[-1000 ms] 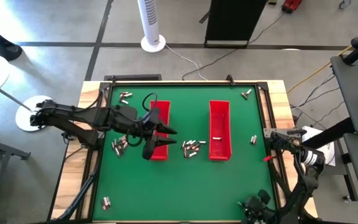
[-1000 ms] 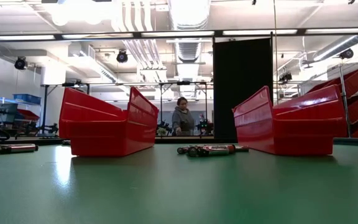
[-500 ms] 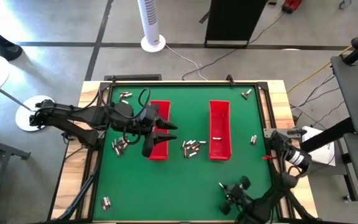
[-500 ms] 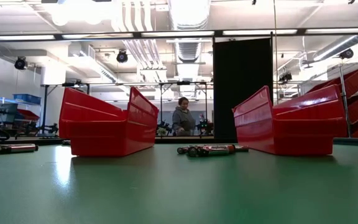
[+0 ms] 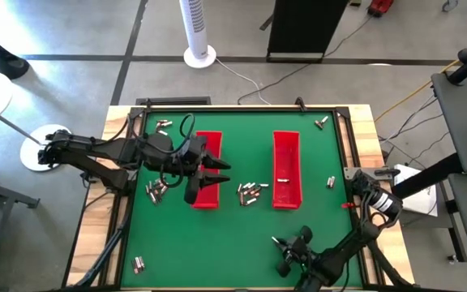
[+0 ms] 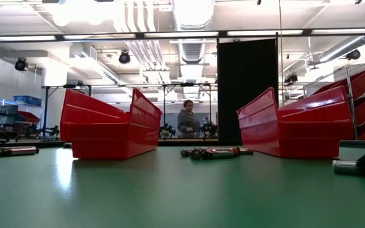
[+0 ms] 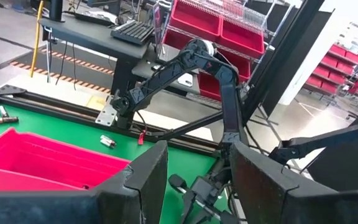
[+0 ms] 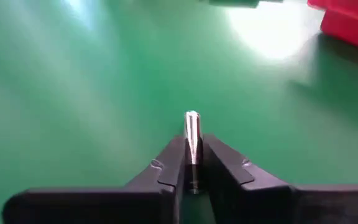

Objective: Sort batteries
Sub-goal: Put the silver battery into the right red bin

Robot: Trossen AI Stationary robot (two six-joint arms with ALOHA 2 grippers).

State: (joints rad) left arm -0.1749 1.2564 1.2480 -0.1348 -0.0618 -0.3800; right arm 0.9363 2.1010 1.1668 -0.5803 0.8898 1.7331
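The green table [image 5: 242, 235] carries two long red trays. The left tray [image 5: 207, 170] lies directly under the left gripper [image 5: 217, 168], whose fingers stand apart with nothing between them; the wrist view looks out through that gap. The right tray [image 5: 286, 169] sits well beyond the right gripper [image 5: 276, 242], farther from the table's near edge. The right gripper hovers low over bare green near that edge, its fingers clamped on a single battery [image 8: 192, 140]; the silvery cylinder sticks out forward past the fingertips [image 8: 174, 149]. In the low view its tip shows at the picture's right, just above the table. A cluster of batteries [image 5: 251, 192] lies between the two trays, just right of the left gripper. Another cluster [image 5: 156, 189] lies just left of that gripper. One battery [image 5: 282, 180] rests inside the right tray.
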